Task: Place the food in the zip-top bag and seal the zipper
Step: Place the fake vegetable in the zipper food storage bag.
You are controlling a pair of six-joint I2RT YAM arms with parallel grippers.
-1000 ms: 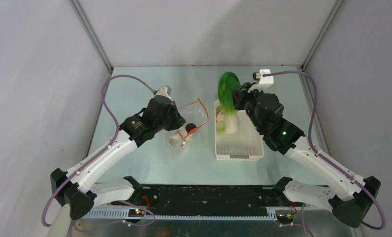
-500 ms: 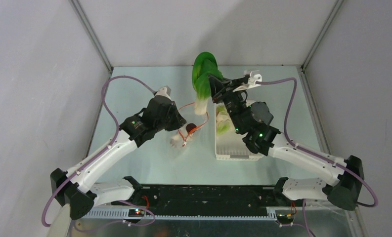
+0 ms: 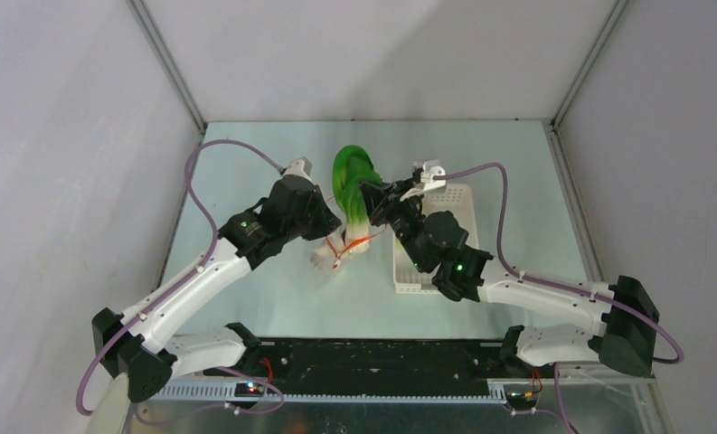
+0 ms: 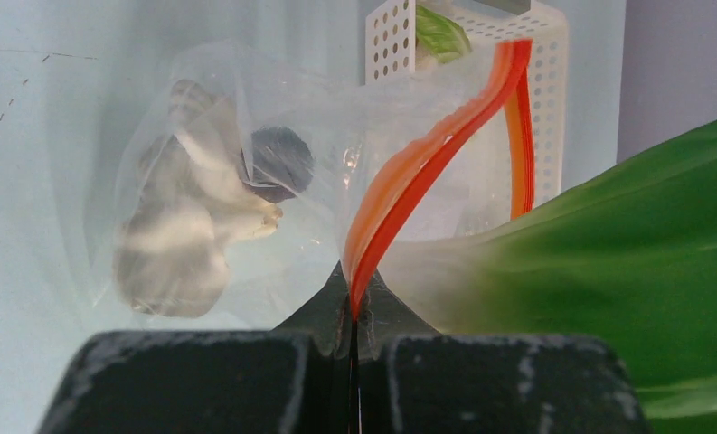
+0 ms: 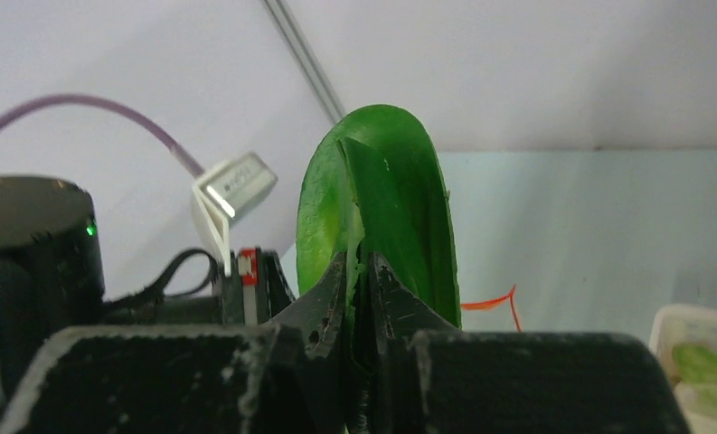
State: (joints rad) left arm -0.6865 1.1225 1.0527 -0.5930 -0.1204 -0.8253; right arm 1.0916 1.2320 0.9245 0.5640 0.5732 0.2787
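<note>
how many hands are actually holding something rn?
2. The left hand pinches the orange zipper; the right hand grips the bok choy by its leaves. Both grips are in plain view.

In the left wrist view the bok choy (image 4: 626,271) is blurred, cropped.

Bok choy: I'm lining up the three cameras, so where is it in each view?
Top external: bok choy at centre, left of the white basket.
Left wrist: the bok choy leaf fills the lower right.
Right wrist: bok choy upright at centre, clamped in the right pincer.
Shared landmark: the red-orange zipper.
</note>
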